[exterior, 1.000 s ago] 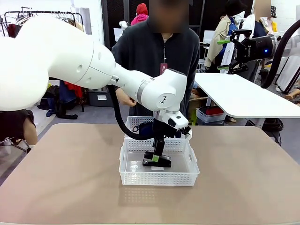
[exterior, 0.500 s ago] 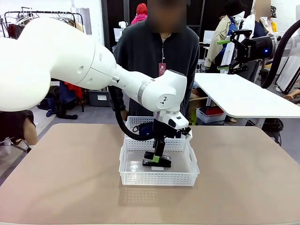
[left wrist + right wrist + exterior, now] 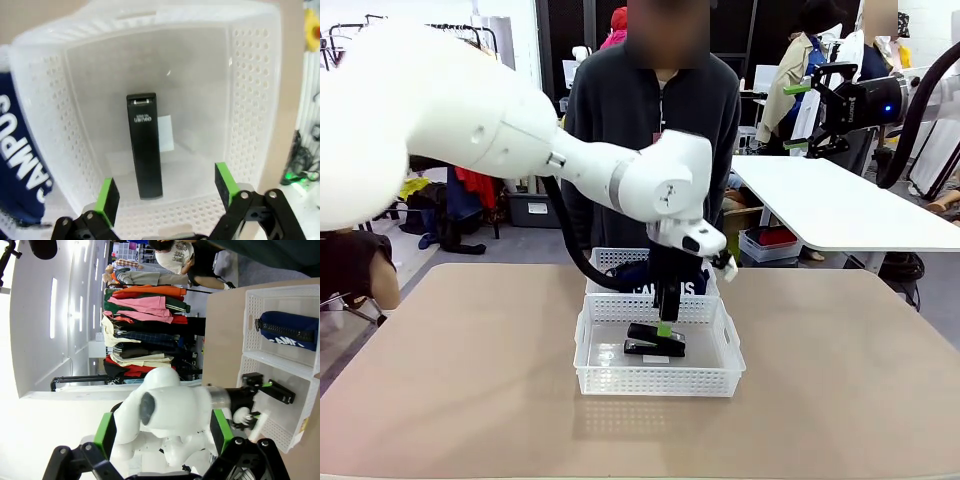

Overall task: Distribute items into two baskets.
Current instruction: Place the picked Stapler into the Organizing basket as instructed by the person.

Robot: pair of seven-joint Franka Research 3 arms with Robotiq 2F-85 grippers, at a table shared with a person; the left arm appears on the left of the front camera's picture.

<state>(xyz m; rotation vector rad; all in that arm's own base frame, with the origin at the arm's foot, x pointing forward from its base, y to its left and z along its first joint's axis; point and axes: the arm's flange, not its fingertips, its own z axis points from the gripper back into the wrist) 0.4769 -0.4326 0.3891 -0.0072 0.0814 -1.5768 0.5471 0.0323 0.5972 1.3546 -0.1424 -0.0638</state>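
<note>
Since the earlier front frames the left gripper [image 3: 665,322] has risen off the black stapler [image 3: 655,342], which it straddled a second ago; its arm has swung higher, and the person's hand that showed at the left of the torso has dropped from sight.

Nearest, in the lower middle of the front view, the near basket [image 3: 658,383] sits on the tan table [image 3: 450,400], and the stapler lies flat on its floor, free of the fingers. The left gripper hangs just above it with its jaws spread and nothing between them. In the left wrist view the two green pads [image 3: 108,194] stand apart at the bottom edge, with the stapler [image 3: 145,145] lengthwise in the middle of the frame between them and farther in.

Behind it, touching or nearly touching, stands the far basket [image 3: 608,262] holding the navy pouch [image 3: 688,287], partly hidden by the arm. The pouch's white lettering [image 3: 17,145] shows at the left edge of the left wrist view.

Beyond the table's far edge the person [image 3: 655,120] stands in a dark top.

In the upper right of the front view the right gripper [image 3: 798,116] is held high, well apart from both baskets, jaws wide and empty.
</note>
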